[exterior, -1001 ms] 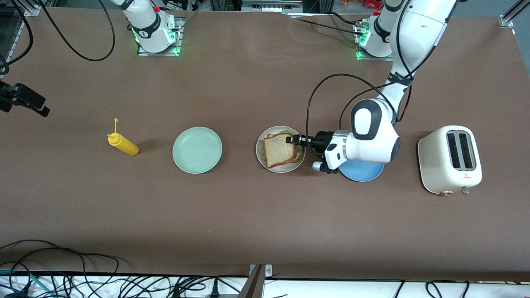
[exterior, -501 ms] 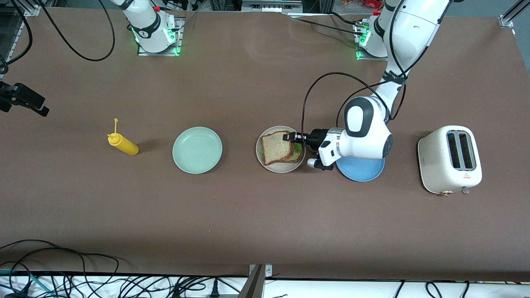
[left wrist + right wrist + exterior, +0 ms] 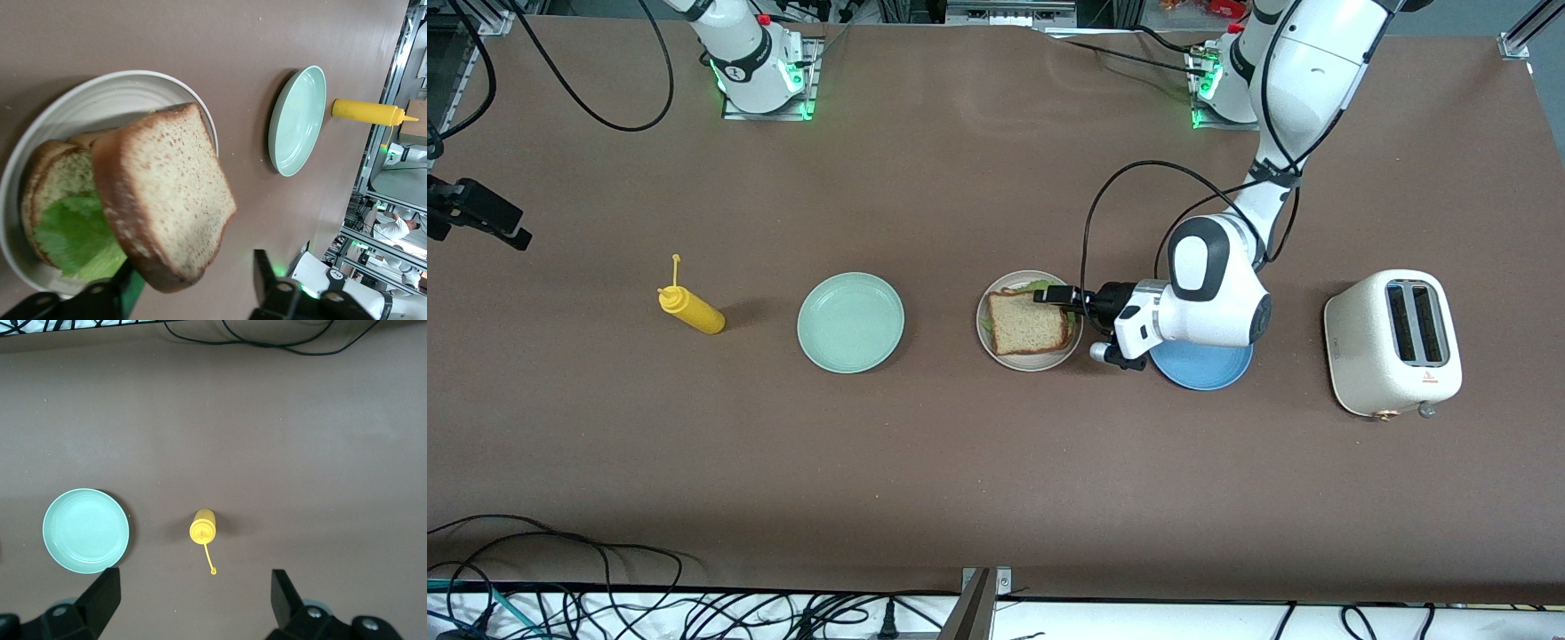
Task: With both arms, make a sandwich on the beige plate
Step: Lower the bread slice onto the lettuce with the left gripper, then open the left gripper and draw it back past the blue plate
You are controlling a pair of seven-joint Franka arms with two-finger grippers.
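Two toast slices with a green lettuce leaf [image 3: 77,233] between them make up the sandwich [image 3: 1028,322], which is seen lying on the beige plate [image 3: 996,351]. The top slice [image 3: 167,193] is shown in the left wrist view lying askew on the stack, so that the lower slice [image 3: 57,177] and the lettuce are left partly uncovered at one side. The beige plate is taken as the landmark here. The left gripper [image 3: 1056,300] is held low over the plate's edge at the left arm's end, right at the sandwich's corner; its fingers [image 3: 270,280] are spread apart in the left wrist view, with the top slice between them but not pinched, so nothing is grasped. A blue plate [image 3: 1209,372] is found just beside the beige plate toward the left arm's end of the table, partly covered by the left arm [image 3: 1214,284], and a cream toaster [image 3: 1392,342] stands still farther toward that end. A mint green plate [image 3: 851,322] is set near the beige plate toward the right arm's end, and a yellow squeeze bottle [image 3: 690,309] lies farther along that way. The right gripper [image 3: 193,603] is held high over the squeeze bottle and the green plate, its fingers spread wide and empty, while the right arm waits.
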